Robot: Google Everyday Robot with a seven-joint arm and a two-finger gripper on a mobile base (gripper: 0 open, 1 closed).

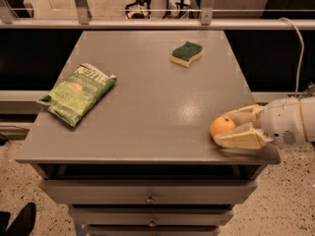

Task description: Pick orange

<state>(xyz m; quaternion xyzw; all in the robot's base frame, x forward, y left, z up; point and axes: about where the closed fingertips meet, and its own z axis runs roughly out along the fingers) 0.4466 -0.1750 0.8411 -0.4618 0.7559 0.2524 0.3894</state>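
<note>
A: At the table (147, 107) front-right corner, orange (221, 127) sits inside the claw (230, 128), partly open.
B: Gripped?
A: Probably not, contact unclear. Grasp step. Next: squeeze shut, lift straight.

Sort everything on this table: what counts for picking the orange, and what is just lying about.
For the job:
- orange, near the table's front right corner
- gripper, right at the orange

Just lying about:
- green chip bag, left side
- green-and-yellow sponge, far side
</note>
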